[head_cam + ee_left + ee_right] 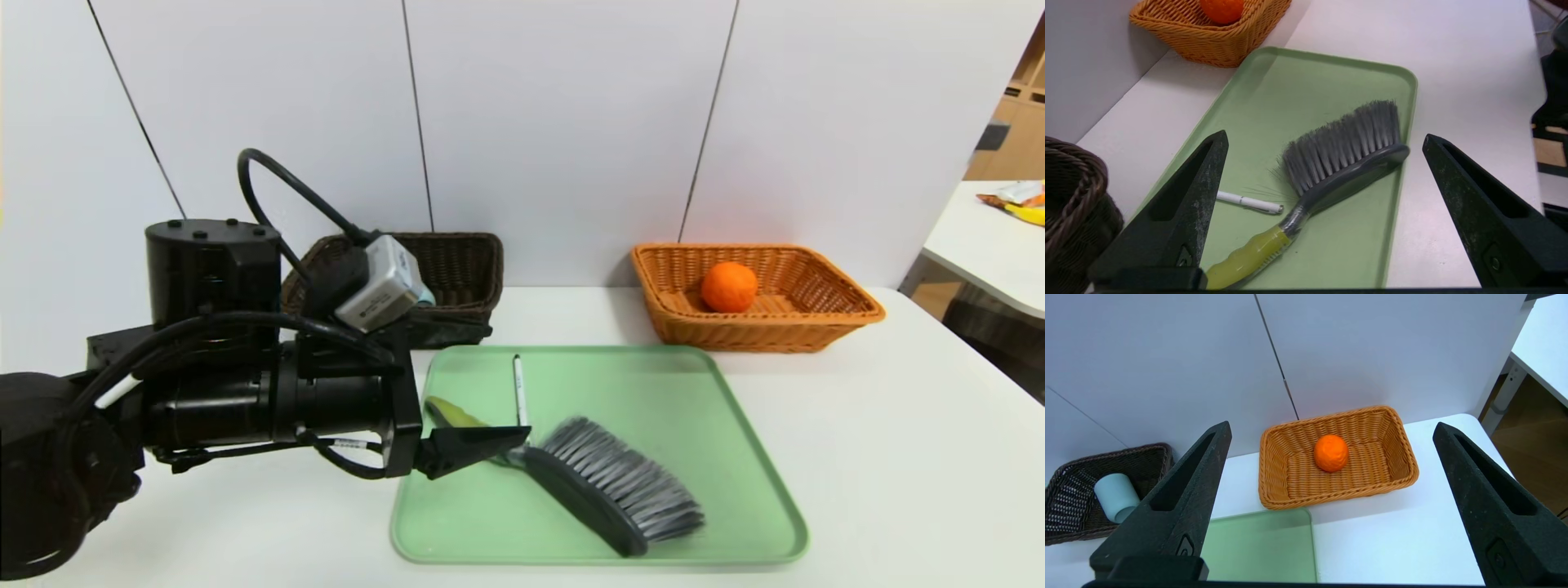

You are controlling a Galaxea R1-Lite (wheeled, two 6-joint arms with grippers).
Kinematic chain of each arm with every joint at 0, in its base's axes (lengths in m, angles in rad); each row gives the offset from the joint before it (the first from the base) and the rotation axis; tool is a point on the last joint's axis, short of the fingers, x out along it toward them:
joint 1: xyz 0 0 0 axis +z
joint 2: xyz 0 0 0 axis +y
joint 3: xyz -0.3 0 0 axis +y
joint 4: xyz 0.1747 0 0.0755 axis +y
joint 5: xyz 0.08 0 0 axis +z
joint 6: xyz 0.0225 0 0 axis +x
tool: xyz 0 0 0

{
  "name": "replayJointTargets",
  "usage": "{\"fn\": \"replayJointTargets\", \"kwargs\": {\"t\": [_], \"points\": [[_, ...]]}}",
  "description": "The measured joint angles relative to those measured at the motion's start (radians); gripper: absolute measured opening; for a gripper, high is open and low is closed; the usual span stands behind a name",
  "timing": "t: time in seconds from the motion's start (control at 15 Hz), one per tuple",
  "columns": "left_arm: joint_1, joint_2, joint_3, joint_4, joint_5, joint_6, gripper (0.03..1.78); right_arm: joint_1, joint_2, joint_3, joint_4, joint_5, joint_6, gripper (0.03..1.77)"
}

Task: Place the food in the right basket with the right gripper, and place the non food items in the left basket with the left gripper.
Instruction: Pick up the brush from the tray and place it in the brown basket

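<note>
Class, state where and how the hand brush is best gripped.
Probably by the narrow grey neck of the hand brush, claw coming from above, jaws across it: it lies flat, slimmer there than at its bristly head.

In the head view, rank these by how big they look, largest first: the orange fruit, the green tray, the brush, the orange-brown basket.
Largest to smallest:
green tray
orange-brown basket and brush: too alike to rank
orange fruit

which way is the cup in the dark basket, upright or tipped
Tipped: the cup lies on its side in the dark basket.
</note>
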Motion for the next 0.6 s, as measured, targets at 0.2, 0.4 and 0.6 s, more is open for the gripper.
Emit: {"fn": "replayJointTargets", "kwargs": {"t": [0.2, 0.4, 0.6], "points": [[0.041, 0.053, -0.001, -0.011, 0.073, 0.054, 1.69, 0.0, -0.009, 0.037, 0.0, 0.02, 0.055, 1.69], [0.048, 0.061, -0.007, -0.004, 0.055, 0.011, 1.69, -0.007, -0.01, 0.051, -0.008, 0.037, 0.065, 1.69], [0.051, 0.039, -0.012, 0.036, 0.012, 0.009, 1.69, -0.008, -0.007, 0.051, -0.007, 0.037, 0.059, 1.69]]}}
